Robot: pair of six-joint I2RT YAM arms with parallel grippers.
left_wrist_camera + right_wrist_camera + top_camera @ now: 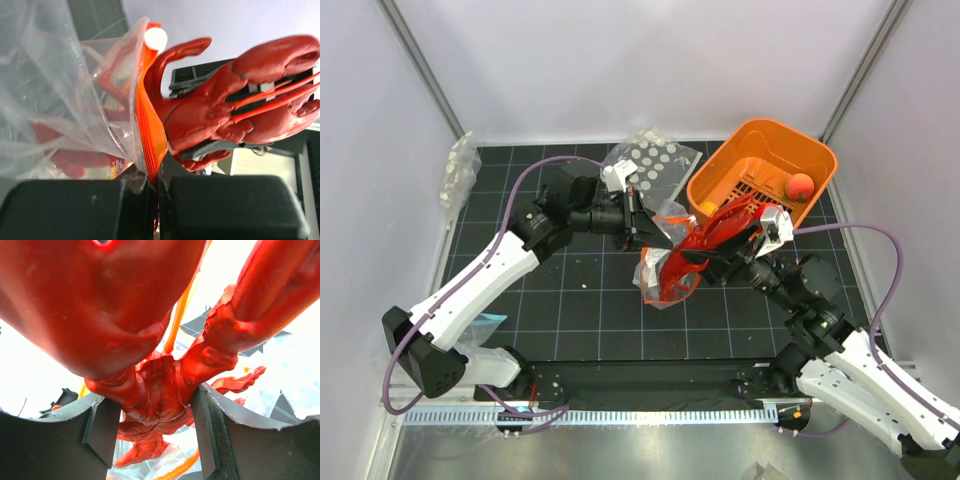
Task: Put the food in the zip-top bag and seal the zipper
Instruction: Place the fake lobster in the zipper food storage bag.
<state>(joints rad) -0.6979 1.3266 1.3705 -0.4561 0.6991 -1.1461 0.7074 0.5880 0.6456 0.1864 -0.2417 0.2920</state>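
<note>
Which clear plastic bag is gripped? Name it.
The clear bag with the orange-red zipper strip, pinched by the left gripper; the white-disc bag and plain bag lie untouched.

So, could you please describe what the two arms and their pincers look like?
The left arm and right arm are white shells with black joints, each trailed by a purple cable. The left pincer and right pincer have broad matte-black fingers; a white block sits at each wrist.

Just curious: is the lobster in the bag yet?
Partly: the lobster has its tail inside the zip-top bag, claws outside, gripped by the right hand.
</note>
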